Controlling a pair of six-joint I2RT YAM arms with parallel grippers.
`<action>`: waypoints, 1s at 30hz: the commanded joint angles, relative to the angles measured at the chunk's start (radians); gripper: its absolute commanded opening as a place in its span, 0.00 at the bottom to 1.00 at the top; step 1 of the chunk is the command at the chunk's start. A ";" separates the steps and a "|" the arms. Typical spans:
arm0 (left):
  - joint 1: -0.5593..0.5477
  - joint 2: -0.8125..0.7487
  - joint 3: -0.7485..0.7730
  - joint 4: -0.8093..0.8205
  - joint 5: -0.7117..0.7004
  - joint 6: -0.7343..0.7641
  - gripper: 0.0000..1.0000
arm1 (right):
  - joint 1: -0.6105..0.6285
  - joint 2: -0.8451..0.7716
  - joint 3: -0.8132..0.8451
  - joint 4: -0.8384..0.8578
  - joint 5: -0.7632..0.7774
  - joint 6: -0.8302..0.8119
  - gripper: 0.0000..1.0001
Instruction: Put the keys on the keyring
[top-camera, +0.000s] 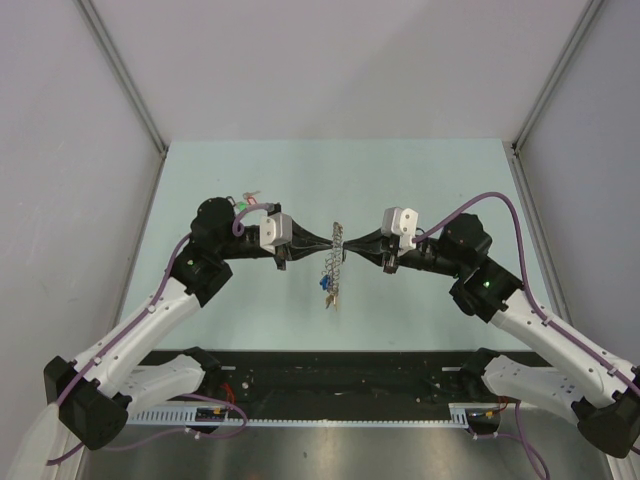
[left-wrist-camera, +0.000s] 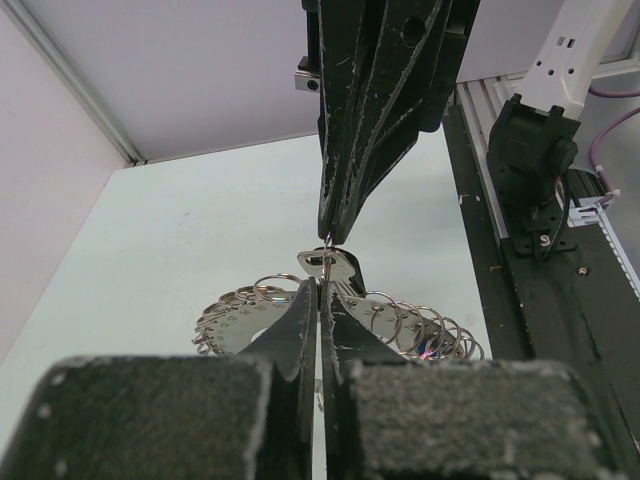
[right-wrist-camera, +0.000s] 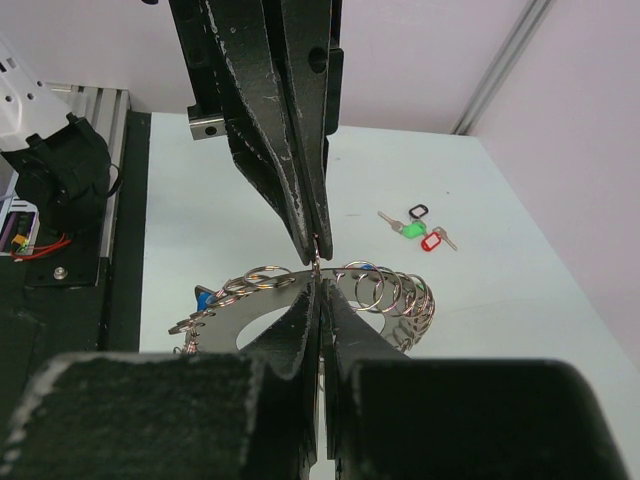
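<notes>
The keyring (top-camera: 334, 265), a flat silvery ring plate edged with many small split rings, hangs in the air at mid table. My left gripper (top-camera: 331, 241) and right gripper (top-camera: 344, 241) meet tip to tip at its top edge. In the left wrist view my left gripper (left-wrist-camera: 322, 285) is shut on the keyring (left-wrist-camera: 240, 325), with a silver key (left-wrist-camera: 325, 265) right at its tips. In the right wrist view my right gripper (right-wrist-camera: 318, 285) is shut on the keyring (right-wrist-camera: 250, 315). A blue-tagged key (top-camera: 326, 285) dangles from it. Loose keys (right-wrist-camera: 410, 228) with green, red and black tags lie on the table.
The loose keys (top-camera: 246, 202) lie just behind my left wrist. A black rail (top-camera: 330, 385) runs along the near table edge. White walls close off the left, right and far sides.
</notes>
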 joint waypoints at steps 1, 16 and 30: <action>0.003 -0.003 0.005 0.069 0.025 -0.007 0.00 | -0.004 -0.003 0.021 0.032 -0.016 0.014 0.00; 0.003 -0.004 0.010 0.050 0.020 0.014 0.00 | -0.012 -0.024 0.021 -0.003 0.003 0.023 0.00; 0.003 -0.003 0.010 0.055 0.031 0.008 0.00 | -0.012 0.002 0.028 0.006 -0.002 0.020 0.00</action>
